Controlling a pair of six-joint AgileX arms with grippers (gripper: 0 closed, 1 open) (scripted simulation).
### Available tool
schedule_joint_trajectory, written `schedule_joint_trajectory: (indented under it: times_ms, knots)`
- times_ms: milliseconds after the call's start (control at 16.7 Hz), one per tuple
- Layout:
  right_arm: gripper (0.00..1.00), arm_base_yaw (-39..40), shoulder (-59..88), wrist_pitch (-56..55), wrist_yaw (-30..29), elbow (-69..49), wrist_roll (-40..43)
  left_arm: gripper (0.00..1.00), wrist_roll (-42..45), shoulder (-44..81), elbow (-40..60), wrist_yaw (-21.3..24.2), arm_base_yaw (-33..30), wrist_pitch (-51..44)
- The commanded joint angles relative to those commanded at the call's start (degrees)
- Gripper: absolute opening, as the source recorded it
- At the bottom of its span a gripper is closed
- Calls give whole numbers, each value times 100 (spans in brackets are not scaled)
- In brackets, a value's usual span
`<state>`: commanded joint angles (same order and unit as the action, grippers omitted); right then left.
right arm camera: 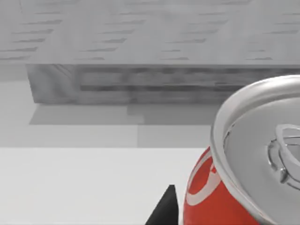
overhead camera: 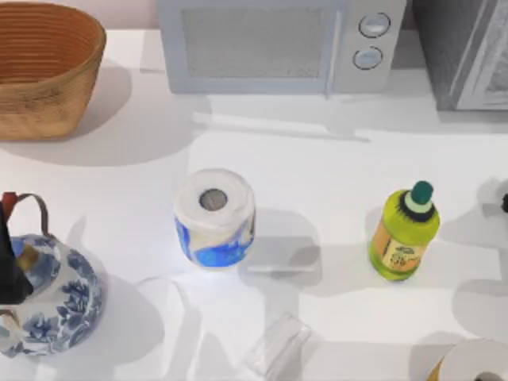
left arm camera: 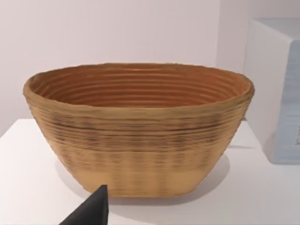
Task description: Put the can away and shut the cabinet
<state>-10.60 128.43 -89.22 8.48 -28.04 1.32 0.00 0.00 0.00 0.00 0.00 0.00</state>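
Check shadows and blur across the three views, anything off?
Top view: soft shadows fall to the right of the toilet paper roll and green bottle. Left wrist view: wicker basket evenly lit, faint shadow beneath. Right wrist view: red can sharp, grey cabinet behind smeared.

Woven basket (overhead camera: 44, 67) at the far left corner of the white tabletop (overhead camera: 317, 167). Microwave (overhead camera: 278, 44) at the far edge, near the middle. Toilet-paper roll (overhead camera: 214, 216) in blue-printed wrap, upright near the centre. Yellow-green bottle (overhead camera: 403, 234) with a dark green cap, right of the roll and well apart. Blue-and-white teapot (overhead camera: 51, 298) at the near left. Clear plastic item (overhead camera: 278, 345) lying at the near edge.
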Motion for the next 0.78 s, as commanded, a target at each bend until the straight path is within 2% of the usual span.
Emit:
schedule_joint_trajectory:
  times_ms: [180,360,780]
  knots:
    - [0,-6,-85,78,-11,-15,0,100,0,0,0,0,0,0]
    - [0,-9,-621,625,-16,-88,24,100,0,0,0,0,0,0]
    - [0,12,-2922,3338,18,-340,47,100,0,0,0,0,0,0]
